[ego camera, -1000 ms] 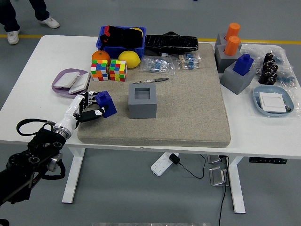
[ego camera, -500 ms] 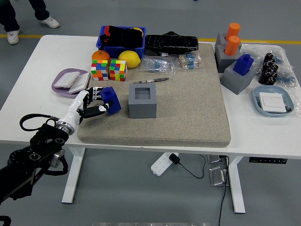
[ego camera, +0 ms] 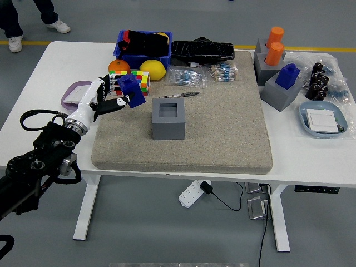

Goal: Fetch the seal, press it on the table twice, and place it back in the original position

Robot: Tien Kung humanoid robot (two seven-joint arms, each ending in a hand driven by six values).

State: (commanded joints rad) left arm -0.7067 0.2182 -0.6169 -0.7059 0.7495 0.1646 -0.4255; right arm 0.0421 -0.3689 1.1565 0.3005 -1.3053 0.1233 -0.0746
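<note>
On your desk (ego camera: pixel 39 89) lies a grey mat (ego camera: pixel 222 128), and on it the grey holder block (ego camera: pixel 168 118) stands with its socket empty. So the seal is fetched; from here you cannot tell whether it has been pressed, and returning it remains. Your left hand (ego camera: pixel 105 97) holds the blue seal (ego camera: pixel 132 90), a small, tilted stepped block, above the mat's left part.

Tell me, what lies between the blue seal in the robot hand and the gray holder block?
Nothing: in the head view only bare mat separates the blue seal from the gray holder block.
</note>
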